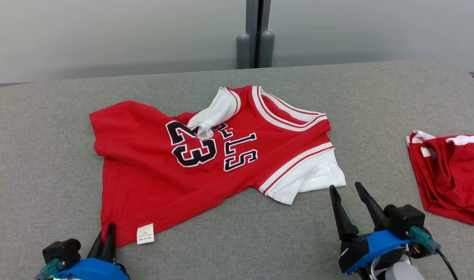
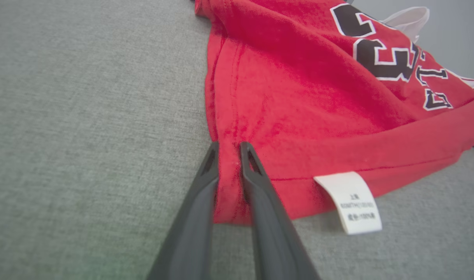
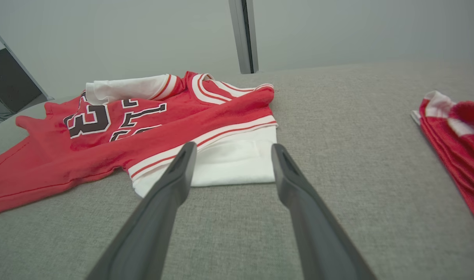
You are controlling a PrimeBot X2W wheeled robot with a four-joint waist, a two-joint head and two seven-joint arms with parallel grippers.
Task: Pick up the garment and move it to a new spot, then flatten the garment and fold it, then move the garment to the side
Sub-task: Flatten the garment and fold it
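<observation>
The garment [image 1: 151, 171] is a red jersey with white sleeves and a black "23". It lies spread and rumpled on the grey fabric surface [image 1: 46, 163]. One white sleeve [image 1: 217, 112] is folded over the chest. My left gripper [image 1: 106, 233] is at the near left hem corner, beside a white care label [image 1: 145, 233]. In the left wrist view the left gripper [image 2: 230, 149] is closing on the red hem of the garment [image 2: 299, 97]. My right gripper [image 1: 346, 190] stands open just short of the near white sleeve [image 3: 229, 163], touching nothing.
A second red and white garment [image 1: 451, 175] lies bunched at the right edge of the surface. A grey post [image 1: 255, 46] and a pale wall stand behind the far edge. Bare grey fabric lies between the two garments.
</observation>
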